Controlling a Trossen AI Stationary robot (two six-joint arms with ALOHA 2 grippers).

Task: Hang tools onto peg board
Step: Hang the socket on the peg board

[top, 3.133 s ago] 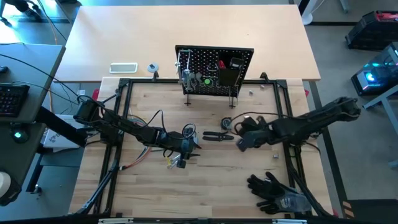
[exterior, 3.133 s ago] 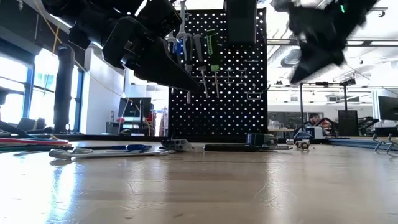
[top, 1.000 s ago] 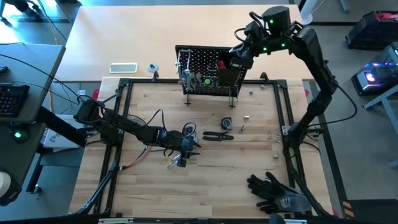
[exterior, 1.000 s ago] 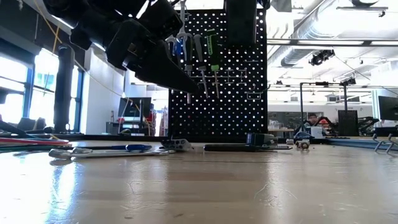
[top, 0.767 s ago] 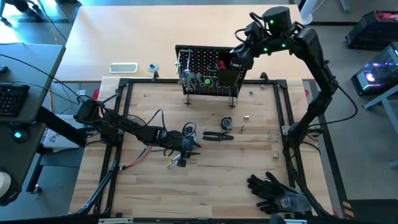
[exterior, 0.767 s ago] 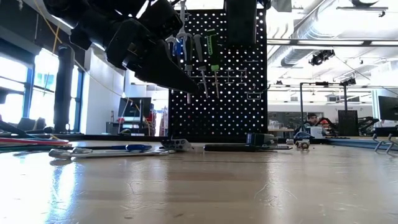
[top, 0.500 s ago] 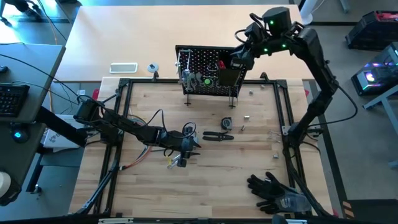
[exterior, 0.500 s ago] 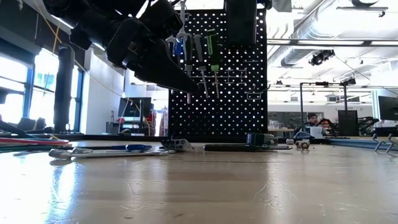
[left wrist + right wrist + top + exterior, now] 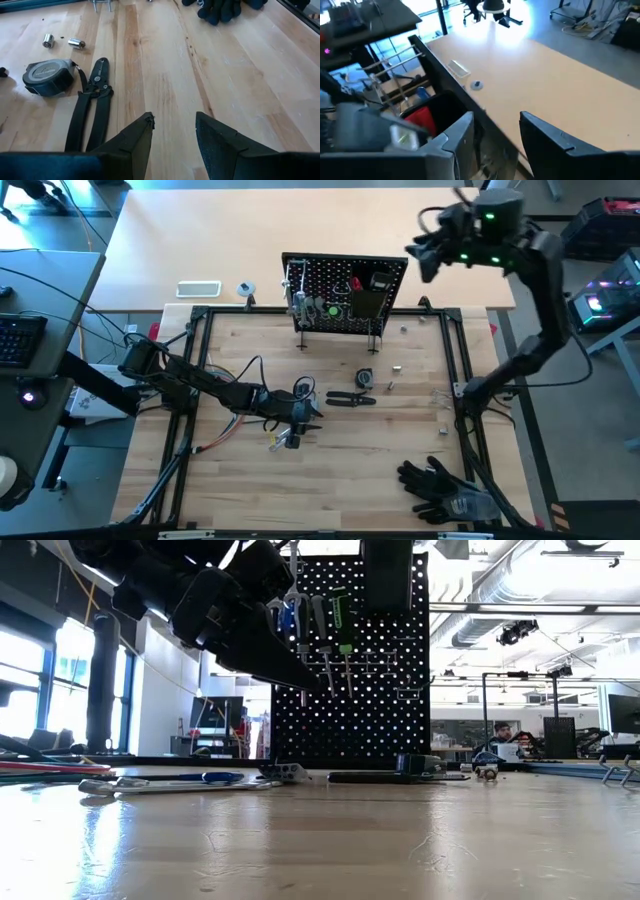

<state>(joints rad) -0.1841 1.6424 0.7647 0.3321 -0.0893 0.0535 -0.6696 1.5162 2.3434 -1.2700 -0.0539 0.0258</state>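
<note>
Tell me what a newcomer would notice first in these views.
Probably the black peg board standing at the table's far edge with tools already hung on it, and the right tool raised high beside its right end, open and empty. Next, the left tool low over mid-table, open, near black pliers lying flat.

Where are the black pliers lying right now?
In the high view the black pliers lie flat mid-table, in front of the peg board, just below the tape measure and right of the left gripper.
</note>
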